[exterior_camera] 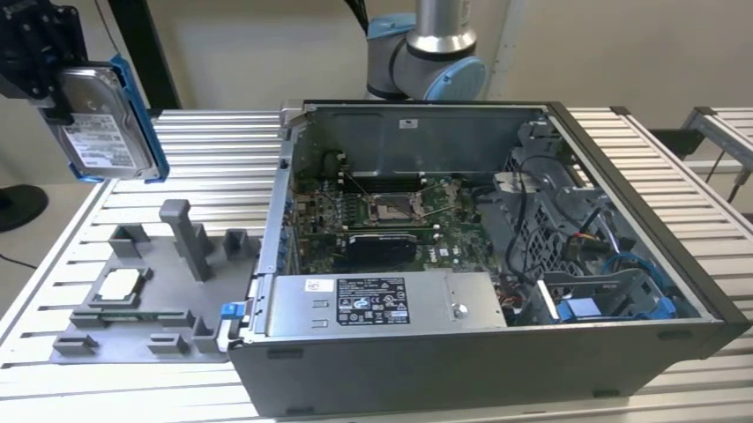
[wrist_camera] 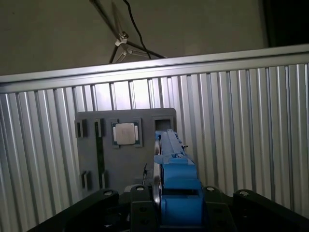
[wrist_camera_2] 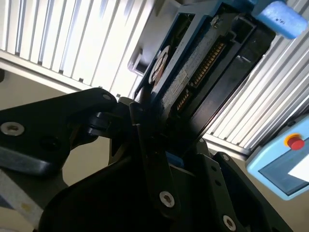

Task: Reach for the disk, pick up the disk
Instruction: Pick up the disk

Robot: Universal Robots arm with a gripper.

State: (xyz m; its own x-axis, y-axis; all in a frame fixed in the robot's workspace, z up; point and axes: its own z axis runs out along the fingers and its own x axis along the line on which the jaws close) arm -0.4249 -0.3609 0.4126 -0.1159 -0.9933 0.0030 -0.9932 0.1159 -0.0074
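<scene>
I have the end effector (exterior_camera: 48, 81) clamped on the disk (exterior_camera: 104, 123). Its black jaws are shut against the two broad faces at one end, so the drive hangs on edge beneath the end effector, with its white label turned toward the exterior camera. The blue rails run along the long edges, clear of the jaws. I judge that is why the grip sits on the flat metal faces: they give a firm, square seat, where the plastic rails might flex or slip.

The disk touches nothing but the end effector and is up in the air, well apart from everything under it. In the first wrist view I look down along the drive's blue-railed edge (wrist_camera: 176, 183). Below the end effector lies the grey fixture tray (wrist_camera: 96, 125), flat on the slatted surface (wrist_camera: 251, 125). The square CPU chip (wrist_camera: 125, 134) sits in its own recess in the tray, just beside the line of the hanging drive. The tray's upright posts (exterior_camera: 176, 231) look shaped to hold parts on edge, which fits the drive's on-edge attitude.

The open computer case (exterior_camera: 495, 264) stands off to the side of the end effector, toward the exterior view's right and well apart. By my reading, the reach and the lift are both done.
</scene>
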